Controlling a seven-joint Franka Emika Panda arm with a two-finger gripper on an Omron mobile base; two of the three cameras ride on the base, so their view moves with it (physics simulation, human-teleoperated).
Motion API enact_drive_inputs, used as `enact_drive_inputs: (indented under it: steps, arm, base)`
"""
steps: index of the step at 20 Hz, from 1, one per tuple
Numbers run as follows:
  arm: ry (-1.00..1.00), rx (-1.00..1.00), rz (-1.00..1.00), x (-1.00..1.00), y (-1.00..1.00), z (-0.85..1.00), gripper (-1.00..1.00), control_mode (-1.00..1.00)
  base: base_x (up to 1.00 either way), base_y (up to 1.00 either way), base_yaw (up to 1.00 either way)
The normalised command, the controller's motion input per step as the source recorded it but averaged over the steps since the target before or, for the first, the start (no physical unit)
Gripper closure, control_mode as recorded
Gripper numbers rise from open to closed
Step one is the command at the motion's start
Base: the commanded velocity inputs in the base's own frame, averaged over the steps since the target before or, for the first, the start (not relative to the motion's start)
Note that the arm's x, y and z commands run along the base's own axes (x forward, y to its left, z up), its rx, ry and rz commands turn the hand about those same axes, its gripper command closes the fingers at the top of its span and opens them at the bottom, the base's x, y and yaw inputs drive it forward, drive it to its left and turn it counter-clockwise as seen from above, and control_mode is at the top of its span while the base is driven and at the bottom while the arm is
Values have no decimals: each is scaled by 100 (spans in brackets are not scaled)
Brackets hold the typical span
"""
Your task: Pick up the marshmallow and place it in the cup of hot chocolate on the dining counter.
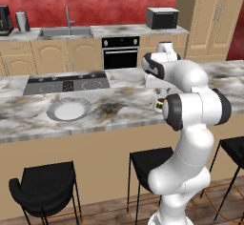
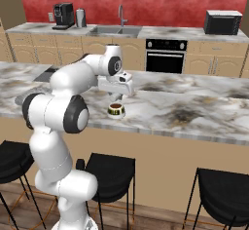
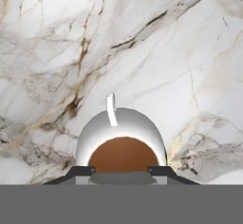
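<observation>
1 pincer (image 3: 122, 172), jaws apart, marshmallow (image 3: 122, 178) seemingly clamped; cup of hot chocolate (image 3: 121, 144) directly beneath, on dining counter (image 3: 156, 52).

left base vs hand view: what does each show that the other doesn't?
Left base view alone: the plate, the cooktop and stools below the dining counter.
Hand view alone: the cup's handle and its brown liquid from straight above, between the parted gripper fingertips.
Shared: the cup of hot chocolate and the marble top.

A white-grey plate (image 1: 69, 108) lies beside the cooktop (image 1: 66, 83) — black stools (image 2: 110, 173) stand below.
</observation>
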Motion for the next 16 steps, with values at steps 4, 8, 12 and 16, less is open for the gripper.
enact_drive_inputs:
  steps: [4, 8, 12, 16]
  arm:
    - [1, 0, 0, 0, 0, -8, 100, -100]
    - [1, 0, 0, 0, 0, -6, 100, -100]
    - [0, 0, 0, 0, 0, 0, 100, -100]
    - [0, 0, 0, 0, 0, 0, -100, -100]
  base:
    - [0, 0, 0]
    - [0, 0, 0]
    - [0, 0, 0]
    - [0, 0, 0]
